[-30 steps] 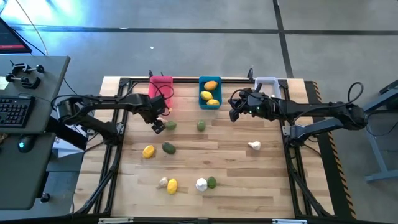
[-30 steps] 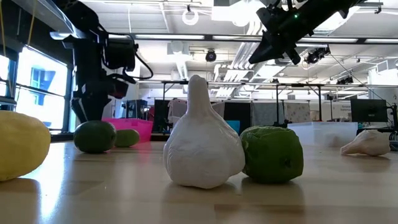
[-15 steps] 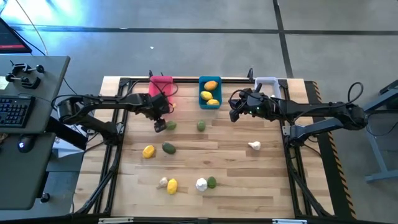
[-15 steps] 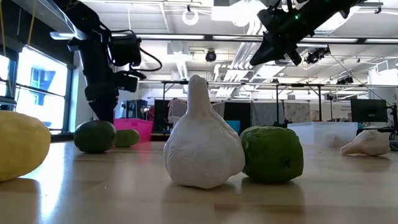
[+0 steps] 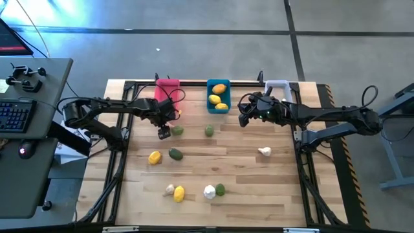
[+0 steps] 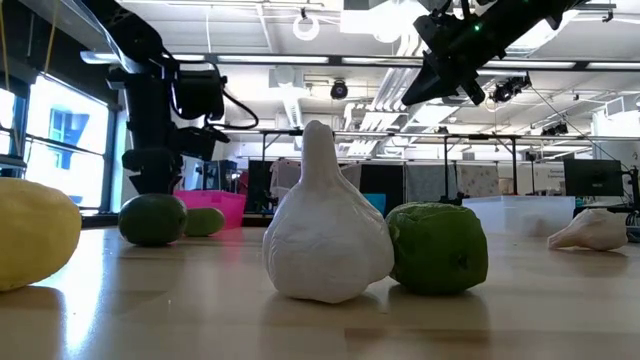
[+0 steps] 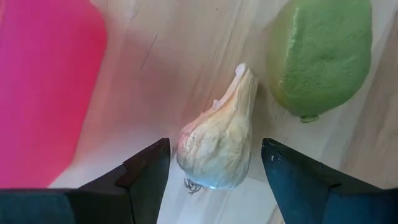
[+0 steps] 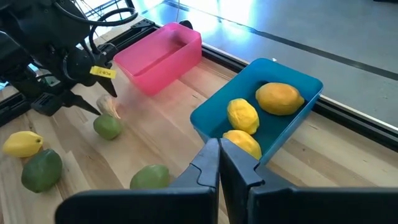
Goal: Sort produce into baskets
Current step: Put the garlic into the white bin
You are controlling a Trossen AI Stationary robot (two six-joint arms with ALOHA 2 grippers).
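Note:
My left gripper (image 5: 164,133) is open, low over the table by the pink bin (image 5: 168,90). Its fingers stand on either side of a white garlic (image 7: 217,146) that lies on the wood; I see a gap on each side. A green fruit (image 7: 320,53) lies just beside the garlic. My right gripper (image 5: 242,121) is shut and empty, up in the air near the blue bin (image 5: 209,97), which holds three yellow lemons. The pale bin (image 5: 277,84) stands at the far right.
Loose on the table are green fruits (image 5: 209,130) (image 5: 175,153) (image 5: 220,189), yellow lemons (image 5: 154,157) (image 5: 179,193) and garlics (image 5: 264,151) (image 5: 209,191) (image 5: 169,189). The three bins stand in a row along the far edge. Bare wood lies at the middle right.
My left gripper has shifted a little toward the table's right and then back toward the left, staying low over the garlic next to the pink bin. The produce has stayed where it was.

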